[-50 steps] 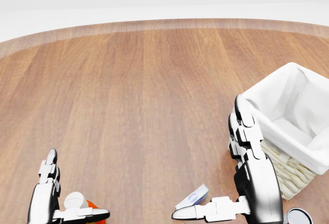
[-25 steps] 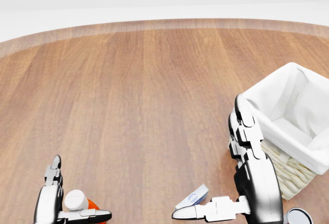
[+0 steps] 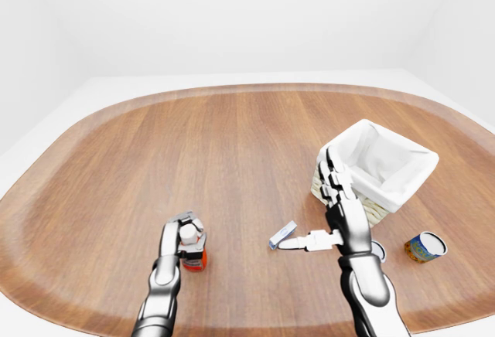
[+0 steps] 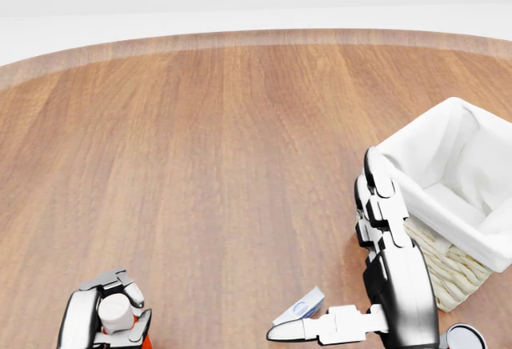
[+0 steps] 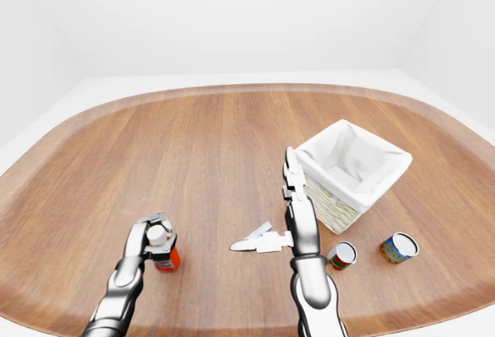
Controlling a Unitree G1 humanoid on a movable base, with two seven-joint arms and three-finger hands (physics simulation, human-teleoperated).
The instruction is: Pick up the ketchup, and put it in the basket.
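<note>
— Closing round the ketchup [image 3: 192, 249], is it? Left hand [image 3: 184, 233], about seven o'clock on the counter [image 3: 232, 144] in the left-eye view.

— Looks so. Fingers [image 4: 124, 280] curled over the white cap, red body showing below. Bottle upright; can't tell whether it has lifted off the wood. I'd judge the grasp made, the lift not begun.

— Right hand [image 3: 329, 213]?

— Spread wide, holding nothing. Fingers point up beside the basket [image 3: 402, 168], thumb sticking out toward a small white-and-blue packet [image 3: 282, 234] lying flat at six o'clock.

— Basket?

— White-lined wicker at three o'clock, well apart from the bottle. Nothing visible inside.

— Other bits?

— Two cans in the right-eye view: one [image 5: 341, 254] just beside the right forearm, another [image 5: 397, 247] further toward four o'clock.

— So what's left?

— Most of it: lift, carry across to three o'clock, release into the lining.
</note>
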